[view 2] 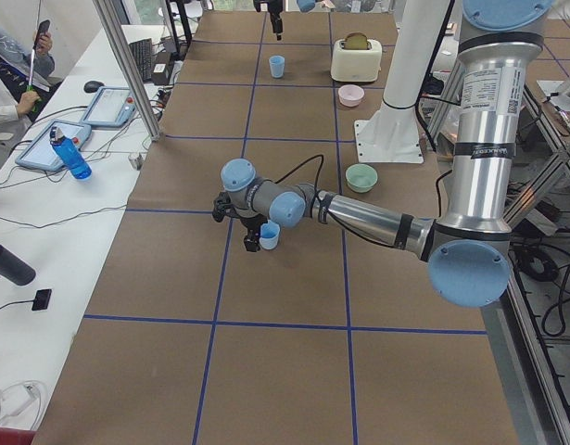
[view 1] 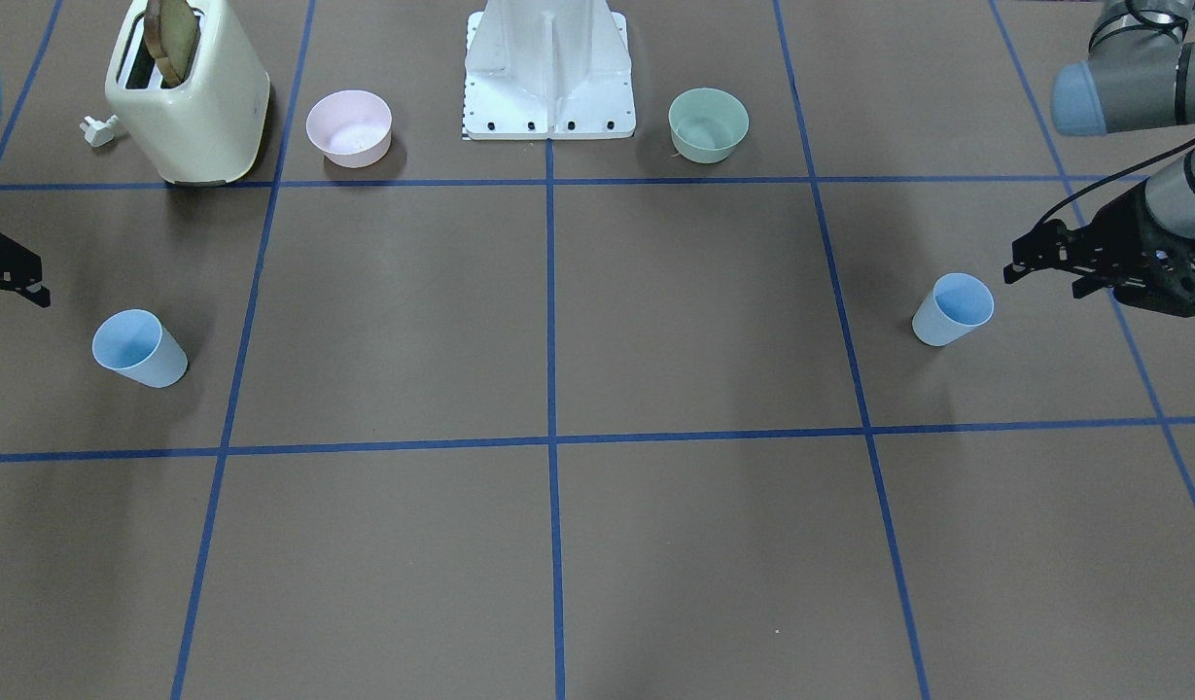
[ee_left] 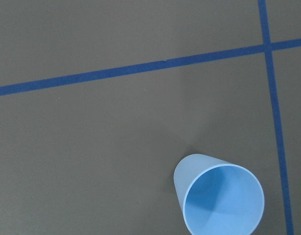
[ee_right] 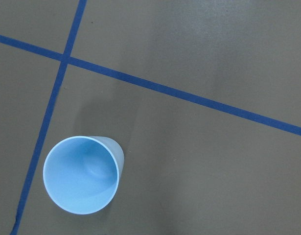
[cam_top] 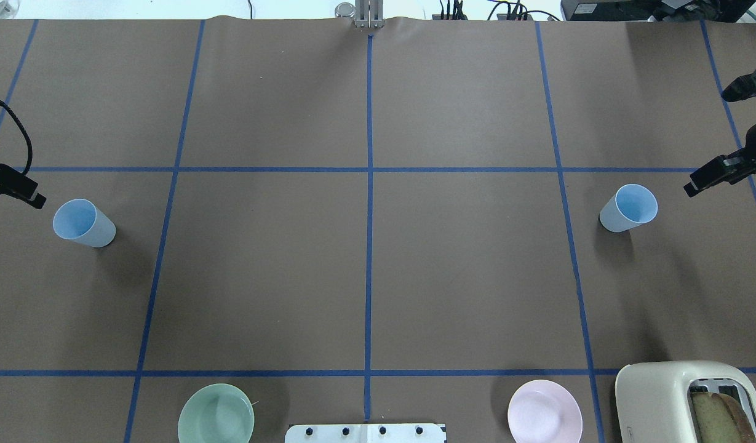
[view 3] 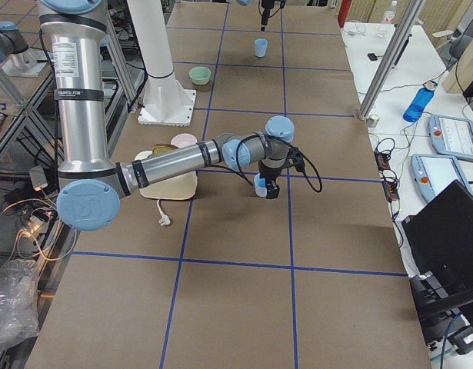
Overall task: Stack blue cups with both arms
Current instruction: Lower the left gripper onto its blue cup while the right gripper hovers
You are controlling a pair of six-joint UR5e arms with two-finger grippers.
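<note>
Small light-blue tapered plastic left cup (cam_top: 82,223) upright near left edge of brown table (cam_top: 464,277); identical right cup (cam_top: 628,208) near right edge. Probably light, thin, slippery: pinch wall at rim, gently. Left black gripper (view 1: 1044,280) spread, empty; right black gripper (view 1: 18,277) also spread, empty.

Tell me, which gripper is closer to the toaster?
The right. The right gripper sits a little out from the toaster, beside one cup; the left gripper is far off at the opposite end, by the other cup.

Brown table (cam_top: 464,277), blue tape grid (cam_top: 369,246).
</note>
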